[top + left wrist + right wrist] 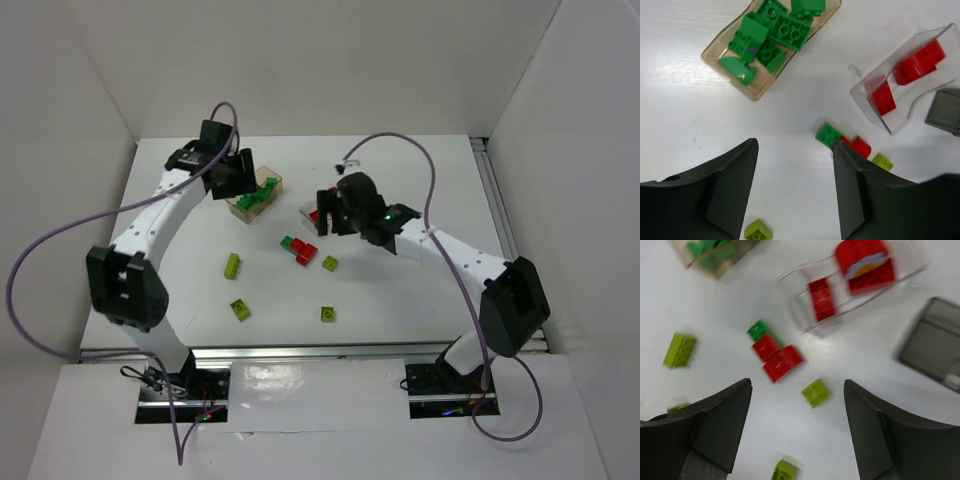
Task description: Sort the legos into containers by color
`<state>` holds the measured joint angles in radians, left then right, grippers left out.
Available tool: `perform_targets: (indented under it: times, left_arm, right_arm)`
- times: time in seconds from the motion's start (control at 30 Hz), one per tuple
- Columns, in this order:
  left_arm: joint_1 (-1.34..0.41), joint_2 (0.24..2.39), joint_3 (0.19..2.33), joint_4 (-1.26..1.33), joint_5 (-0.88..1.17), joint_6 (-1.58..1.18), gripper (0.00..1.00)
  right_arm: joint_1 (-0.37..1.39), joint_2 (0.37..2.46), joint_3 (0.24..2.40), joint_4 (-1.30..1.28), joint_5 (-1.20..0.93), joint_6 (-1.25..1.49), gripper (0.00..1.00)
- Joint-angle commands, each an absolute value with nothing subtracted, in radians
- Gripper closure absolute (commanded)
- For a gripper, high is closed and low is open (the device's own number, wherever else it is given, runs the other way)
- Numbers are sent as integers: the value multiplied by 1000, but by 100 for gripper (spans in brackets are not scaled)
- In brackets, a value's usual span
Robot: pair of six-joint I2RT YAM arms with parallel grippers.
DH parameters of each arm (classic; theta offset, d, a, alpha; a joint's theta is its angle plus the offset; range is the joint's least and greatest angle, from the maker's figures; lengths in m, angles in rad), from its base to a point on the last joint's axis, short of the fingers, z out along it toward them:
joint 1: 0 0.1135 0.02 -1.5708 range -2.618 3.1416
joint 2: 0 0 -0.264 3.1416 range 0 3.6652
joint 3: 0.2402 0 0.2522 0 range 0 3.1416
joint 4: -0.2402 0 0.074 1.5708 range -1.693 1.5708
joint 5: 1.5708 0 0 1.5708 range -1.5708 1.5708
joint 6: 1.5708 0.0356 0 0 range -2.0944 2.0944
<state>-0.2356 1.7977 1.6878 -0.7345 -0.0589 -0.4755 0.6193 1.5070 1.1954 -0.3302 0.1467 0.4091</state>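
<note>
Left gripper [795, 145] fingers spread, nothing between them; right gripper [797, 385] likewise spread and empty; tan tray [715, 55] holds studded dark green legos [785, 30]; clear tray [862, 95] holds glossy red legos [915, 62]; smoky grey tray [935, 345] shows only in the wrist views; top and right wrist views show all four loose yellow-green legos [240, 309]; green-and-red cluster [775, 355] lies near the clear tray.
</note>
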Motion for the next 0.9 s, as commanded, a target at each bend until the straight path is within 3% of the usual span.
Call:
perform_targets:
  times: [0.0, 0.13, 0.53, 0.87]
  left_arm:
    - [-201, 1628, 1562, -730, -71, -489, 29]
    - [-190, 1508, 1405, -699, -57, -489, 27]
    - [-167, 1476, 1364, -699, -26, -499, 27]
    - [-167, 1476, 1345, -690, -26, -489, 28]
  right_arm:
    - [736, 1578, 1190, -340, 103, 374, 18]
    - [831, 1687, 1233, -341, 135, 362, 18]
    - [850, 1989, 1505, -374, 281, 140, 21]
    - [805, 2108, 1618, -406, 140, 25, 34]
